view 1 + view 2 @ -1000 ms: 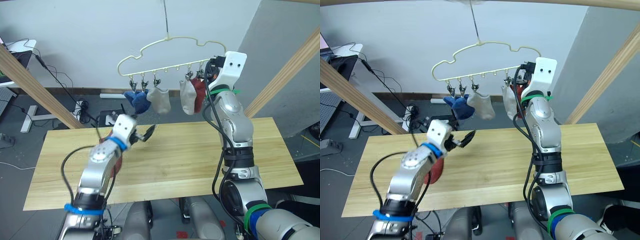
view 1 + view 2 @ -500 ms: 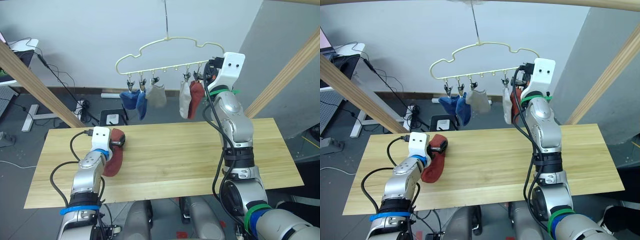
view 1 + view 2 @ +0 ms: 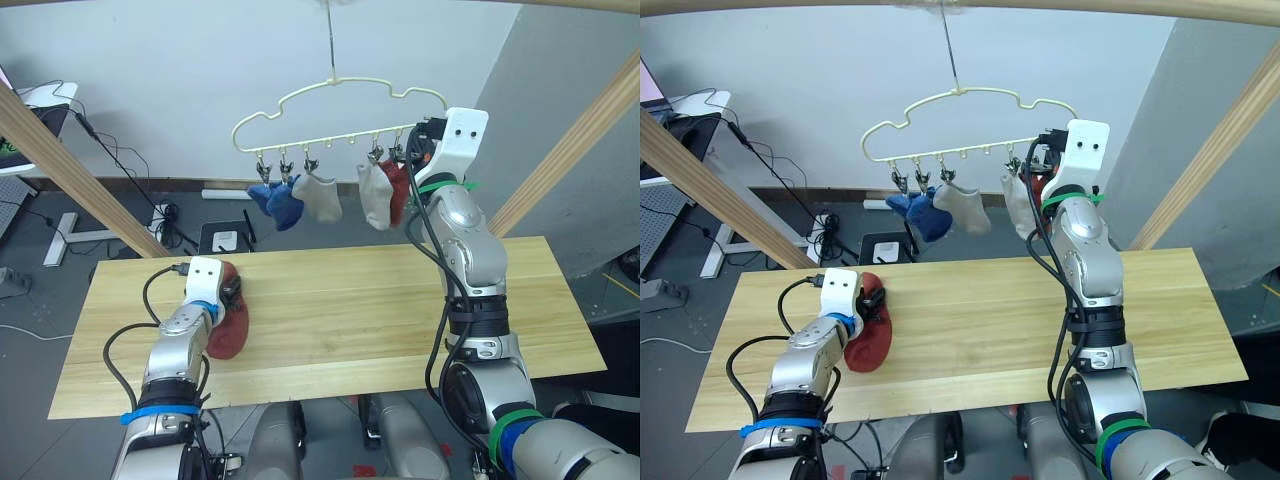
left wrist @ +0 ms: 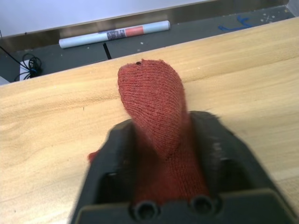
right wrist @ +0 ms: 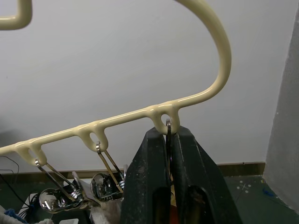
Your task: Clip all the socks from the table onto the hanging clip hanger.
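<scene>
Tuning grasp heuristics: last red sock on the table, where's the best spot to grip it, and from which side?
Grip the red sock at its raised end, coming from above. It lies flat on the table, so the bunched ridge is the only fold to pinch. The left gripper already straddles it there. A hold near one end would probably leave an edge free for the hanger clip.

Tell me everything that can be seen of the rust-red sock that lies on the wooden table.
The rust-red sock is a short sock of soft, fuzzy knit. It lies on the table of light wooden planks, near the table's left end. The left gripper is closed around it: its two black fingers press the fabric from both sides, so the middle is pinched narrow and raised, and one rounded end stands out beyond the fingertips. The rest rests flat on the wood. No other sock touches it.
</scene>
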You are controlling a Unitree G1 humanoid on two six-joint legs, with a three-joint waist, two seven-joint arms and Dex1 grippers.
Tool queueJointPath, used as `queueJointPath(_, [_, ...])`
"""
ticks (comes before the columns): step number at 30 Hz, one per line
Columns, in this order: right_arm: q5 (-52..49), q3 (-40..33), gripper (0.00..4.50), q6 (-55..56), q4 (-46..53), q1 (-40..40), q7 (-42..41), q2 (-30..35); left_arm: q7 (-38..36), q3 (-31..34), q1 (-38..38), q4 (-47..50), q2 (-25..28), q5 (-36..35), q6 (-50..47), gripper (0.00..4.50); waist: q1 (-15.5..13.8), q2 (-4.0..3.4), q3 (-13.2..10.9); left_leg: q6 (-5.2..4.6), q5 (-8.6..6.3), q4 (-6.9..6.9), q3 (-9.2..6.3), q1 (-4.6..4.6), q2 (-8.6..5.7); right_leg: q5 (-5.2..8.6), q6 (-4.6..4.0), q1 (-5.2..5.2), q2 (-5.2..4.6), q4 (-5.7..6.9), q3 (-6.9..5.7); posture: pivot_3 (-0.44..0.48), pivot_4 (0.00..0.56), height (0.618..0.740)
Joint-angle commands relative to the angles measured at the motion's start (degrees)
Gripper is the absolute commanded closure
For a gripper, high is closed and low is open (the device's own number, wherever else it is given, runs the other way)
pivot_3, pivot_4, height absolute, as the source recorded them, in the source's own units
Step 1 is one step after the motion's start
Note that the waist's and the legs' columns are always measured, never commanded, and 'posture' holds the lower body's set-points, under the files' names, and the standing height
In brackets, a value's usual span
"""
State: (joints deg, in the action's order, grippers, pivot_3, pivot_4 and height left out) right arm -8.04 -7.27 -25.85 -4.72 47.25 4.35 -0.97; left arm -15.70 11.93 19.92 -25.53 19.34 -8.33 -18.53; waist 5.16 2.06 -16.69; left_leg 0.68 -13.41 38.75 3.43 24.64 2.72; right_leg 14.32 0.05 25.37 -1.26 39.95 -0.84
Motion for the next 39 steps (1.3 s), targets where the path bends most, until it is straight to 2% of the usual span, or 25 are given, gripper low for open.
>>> queueJointPath(1, [-0.3, 0.3, 4.5, 0.5, 3.4, 0.5, 0.0, 0.2, -4.4, -3.0, -1.7, 1.2, -0.8, -0.5, -0.1, 3.77, 0.0, 0.0, 0.0, 0.0, 0.0, 0.0, 0.0, 0.0, 0.0, 0.0, 0.0, 0.0, 0.0, 0.0, 0.0, -0.184, 0.263, 0.74])
queueJointPath(3, [-0.3, 0.3, 4.5, 0.4, 3.6, 0.4, 0.1, 0.2, -6.8, -4.9, -2.0, 3.2, -1.1, -0.3, 0.8, 4.33, 0.0, -0.01, 0.0, 0.0, 0.0, 0.0, 0.01, 0.0, 0.0, 0.0, 0.0, 0.0, 0.0, -0.01, 0.01, -0.187, 0.257, 0.74])
queueJointPath(4, [-0.2, 0.3, 4.5, 0.4, 3.7, 0.4, 0.2, 0.2, -8.4, -6.4, -2.0, 4.8, -1.4, -0.3, 1.3, 4.43, 0.0, -0.01, 0.0, 0.0, 0.0, 0.0, 0.01, 0.0, 0.0, 0.0, 0.0, 0.0, 0.0, -0.01, 0.01, -0.187, 0.257, 0.74])
queueJointPath(9, [0.1, 0.0, 4.5, 0.2, 3.7, 0.5, 0.3, 0.9, -21.6, -19.8, 0.0, 18.7, -4.7, -1.3, 5.2, 4.43, -0.2, -0.01, 0.0, 0.0, 0.0, -0.01, 0.01, 0.07, -0.02, 0.0, 0.0, 0.02, -0.01, -0.07, 0.01, -0.196, 0.263, 0.74])
queueJointPath(14, [0.0, 0.0, 4.5, -0.2, 3.9, 0.7, 0.4, 1.5, -24.3, -26.2, 6.3, 20.0, -10.9, -0.4, 8.1, 4.43, 0.1, 0.0, 0.0, -0.01, -0.01, -0.01, 0.02, 0.11, -0.04, 0.0, 0.01, 0.0, 0.01, -0.16, 0.05, -0.206, 0.26, 0.74])
queueJointPath(19, [0.1, 0.3, 4.5, -0.6, 4.1, 1.0, 0.4, 1.8, -21.3, -27.2, 13.5, 10.8, -19.3, 0.5, 11.0, 4.43, 0.5, 0.0, 0.0, -0.02, -0.01, -0.05, -0.01, 0.08, 0.01, 0.03, 0.07, 0.01, 0.16, -0.17, 0.04, -0.206, 0.26, 0.74])
queueJointPath(20, [0.1, 0.3, 4.5, -0.7, 4.2, 0.9, 0.4, 1.9, -20.3, -27.0, 14.8, 8.2, -20.7, 1.0, 12.3, 4.43, 0.5, 0.0, 0.0, -0.02, -0.01, -0.05, -0.01, 0.09, 0.01, 0.04, 0.09, 0.01, 0.16, -0.19, 0.05, -0.232, 0.257, 0.74])
queueJointPath(25, [0.1, 0.5, 4.5, -1.1, 4.5, 0.9, 0.3, 2.1, -14.8, -24.6, 22.3, -6.2, -25.4, 3.3, 20.4, 4.43, 0.9, 0.0, 0.0, -0.07, -0.03, -0.06, 0.01, 0.17, -0.02, 0.0, 0.2, 0.0, 0.16, -0.44, 0.06, -0.241, 0.255, 0.74])
queueJointPath(32, [0.0, 0.8, 4.5, -1.5, 4.6, 1.2, 0.2, 2.4, -8.1, -19.2, 35.5, -25.3, -27.3, 4.4, 31.0, 4.43, 1.2, 0.01, 0.0, -0.27, -0.15, -0.12, 0.09, 0.3, -0.06, -0.13, 0.4, -0.04, 0.17, -0.94, 0.07, -0.253, 0.259, 0.74])
queueJointPath(39, [0.1, 0.9, 4.5, -2.0, 4.9, 1.2, 0.1, 2.5, -6.7, -15.2, 41.4, -33.9, -28.3, 4.2, 35.1, 4.43, 1.3, 0.01, 0.0, -0.33, -0.19, -0.5, 0.23, 0.31, -0.13, -0.13, 0.4, 0.01, 0.12, -1.18, 0.11, -0.26, 0.258, 0.74])
